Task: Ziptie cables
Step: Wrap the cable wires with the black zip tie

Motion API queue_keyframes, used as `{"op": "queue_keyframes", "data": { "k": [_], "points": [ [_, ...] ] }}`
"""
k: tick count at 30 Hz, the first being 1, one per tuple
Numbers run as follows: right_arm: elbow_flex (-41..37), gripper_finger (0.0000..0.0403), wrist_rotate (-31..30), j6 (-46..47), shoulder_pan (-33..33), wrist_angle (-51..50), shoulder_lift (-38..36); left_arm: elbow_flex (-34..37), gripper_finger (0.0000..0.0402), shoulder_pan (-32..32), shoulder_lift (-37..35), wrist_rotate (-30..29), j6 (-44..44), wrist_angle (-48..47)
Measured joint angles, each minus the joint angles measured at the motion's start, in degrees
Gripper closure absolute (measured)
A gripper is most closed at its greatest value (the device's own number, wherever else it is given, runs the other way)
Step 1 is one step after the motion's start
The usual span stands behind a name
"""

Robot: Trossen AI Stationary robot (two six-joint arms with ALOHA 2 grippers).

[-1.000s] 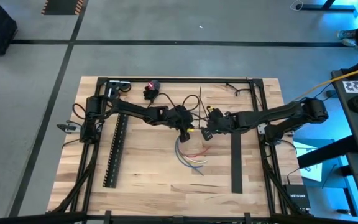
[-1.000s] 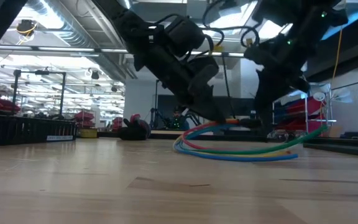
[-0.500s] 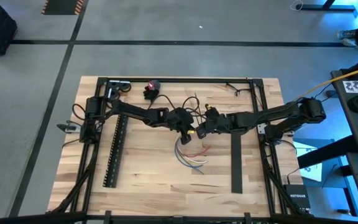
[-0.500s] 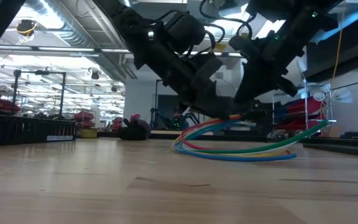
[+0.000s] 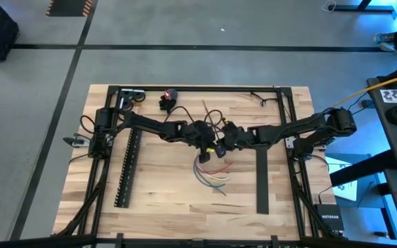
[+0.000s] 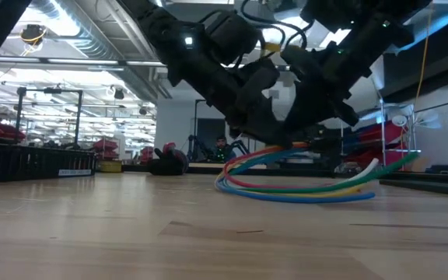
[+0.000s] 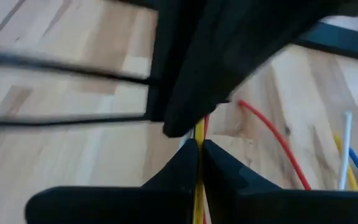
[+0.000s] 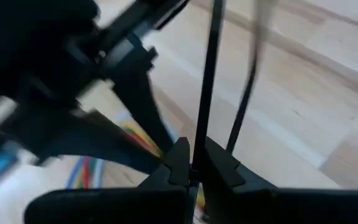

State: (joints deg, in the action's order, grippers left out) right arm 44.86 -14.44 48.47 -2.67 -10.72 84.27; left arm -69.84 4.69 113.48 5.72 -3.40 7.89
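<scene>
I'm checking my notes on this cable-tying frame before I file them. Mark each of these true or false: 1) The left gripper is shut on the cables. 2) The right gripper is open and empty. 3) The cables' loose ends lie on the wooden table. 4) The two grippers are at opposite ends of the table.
1) True: the left gripper is closed on the cables, pinching a yellow wire.
2) False: the right gripper is shut on a thin black zip tie.
3) True: the coloured ends rest on the table.
4) False: both meet near the table's middle.
</scene>
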Motion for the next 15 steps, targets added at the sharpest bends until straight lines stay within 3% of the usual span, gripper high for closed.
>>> {"op": "queue_keyframes", "data": {
  "k": [6, 15],
  "points": [
    [0.0, 0.0386, -2.9, -1.1, 0.0, -3.7, 0.0, 0.0, 0.0391, -0.6, -1.9, 0.5, 5.0, 1.6],
    [-0.1, 0.0386, -3.2, -2.0, 0.0, 6.4, 0.0, 0.0, 0.0391, -0.6, -1.7, 0.3, 3.9, 2.0]
  ]
}}
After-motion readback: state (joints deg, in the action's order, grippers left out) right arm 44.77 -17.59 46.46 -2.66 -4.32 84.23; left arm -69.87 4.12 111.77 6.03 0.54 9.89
